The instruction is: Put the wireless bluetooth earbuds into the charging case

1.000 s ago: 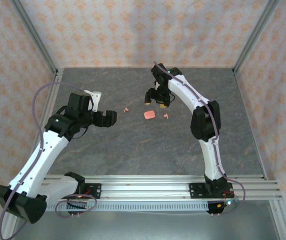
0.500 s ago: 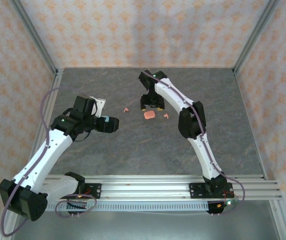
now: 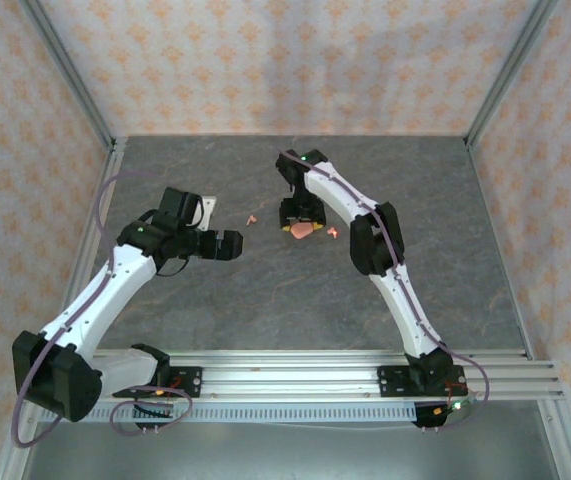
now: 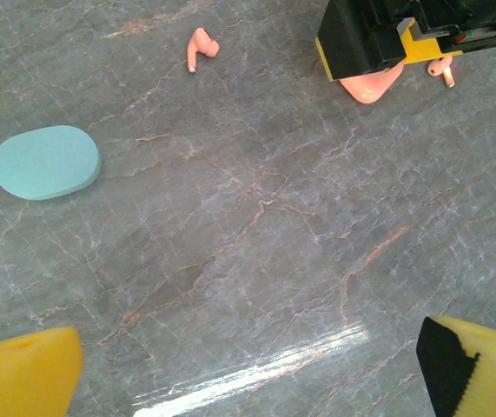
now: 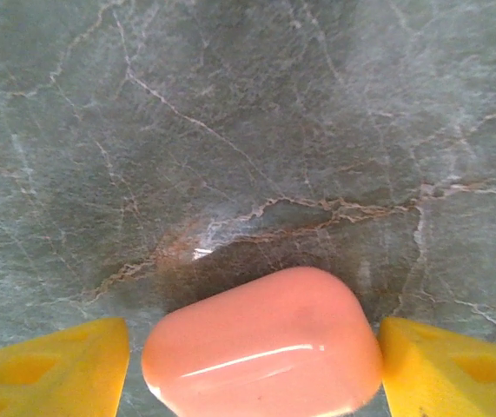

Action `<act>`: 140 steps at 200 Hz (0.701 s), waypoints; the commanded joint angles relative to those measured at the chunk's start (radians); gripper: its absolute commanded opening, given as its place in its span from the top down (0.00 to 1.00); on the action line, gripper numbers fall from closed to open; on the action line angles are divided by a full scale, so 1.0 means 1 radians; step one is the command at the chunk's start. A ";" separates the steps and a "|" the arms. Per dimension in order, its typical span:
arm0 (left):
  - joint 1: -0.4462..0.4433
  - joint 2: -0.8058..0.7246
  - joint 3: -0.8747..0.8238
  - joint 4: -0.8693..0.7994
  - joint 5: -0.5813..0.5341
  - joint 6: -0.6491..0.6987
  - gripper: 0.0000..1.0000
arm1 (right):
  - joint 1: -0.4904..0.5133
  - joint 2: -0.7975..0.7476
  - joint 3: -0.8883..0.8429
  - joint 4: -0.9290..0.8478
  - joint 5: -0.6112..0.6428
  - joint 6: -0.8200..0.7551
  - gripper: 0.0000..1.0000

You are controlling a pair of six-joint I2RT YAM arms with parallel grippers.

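A salmon-pink charging case point(image 5: 261, 346) lies shut on the grey marble table, and my right gripper point(image 5: 252, 356) is open around it. The right yellow finger point(image 5: 447, 369) is at the case's end; the left finger point(image 5: 52, 369) stands a little apart. From above, the right gripper point(image 3: 301, 218) covers only a small part of the pink case point(image 3: 303, 229). One pink earbud point(image 3: 252, 217) lies to its left and another point(image 3: 333, 234) to its right. My left gripper point(image 4: 248, 373) hovers open and empty over bare table. A teal case point(image 4: 46, 162), a pink earbud point(image 4: 201, 48) and the pink case point(image 4: 369, 85) lie ahead of it.
Patterned walls and metal frame posts point(image 3: 65, 75) close in the table on three sides. A mounting rail point(image 3: 295, 380) runs along the near edge. A small white piece point(image 3: 206, 206) shows by the left arm's wrist.
The right gripper has come down over the pink case. The left arm has lowered its gripper, still well above the table.
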 commanded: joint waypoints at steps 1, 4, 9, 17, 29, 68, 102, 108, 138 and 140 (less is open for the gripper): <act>-0.009 0.006 0.038 0.017 -0.020 -0.015 0.01 | -0.002 0.016 0.007 -0.035 -0.021 -0.018 0.28; -0.009 0.007 0.038 0.017 -0.020 -0.015 0.01 | -0.002 0.017 0.004 -0.036 -0.025 -0.018 0.29; -0.009 0.009 0.039 0.016 -0.021 -0.014 0.01 | -0.003 0.015 -0.001 -0.037 -0.033 -0.020 0.30; -0.009 0.013 0.041 0.014 -0.022 -0.013 0.01 | -0.001 0.012 -0.008 -0.038 -0.042 -0.022 0.31; -0.009 0.019 0.046 0.011 -0.022 -0.010 0.01 | 0.002 0.005 -0.022 -0.038 -0.044 -0.025 0.32; -0.009 0.044 0.060 0.012 -0.009 0.003 0.01 | 0.002 -0.010 -0.028 -0.052 -0.067 -0.014 0.39; -0.009 0.021 0.043 0.086 0.028 -0.001 0.01 | -0.009 -0.092 -0.085 -0.001 -0.168 0.082 0.42; -0.009 0.010 0.035 0.110 0.036 -0.003 0.01 | -0.015 -0.117 -0.115 0.030 -0.199 0.117 0.43; -0.010 -0.043 -0.006 0.253 0.124 -0.008 0.01 | -0.057 -0.290 -0.328 0.257 -0.329 0.328 0.47; -0.010 -0.045 -0.006 0.262 0.131 -0.008 0.01 | -0.060 -0.300 -0.341 0.273 -0.334 0.343 0.48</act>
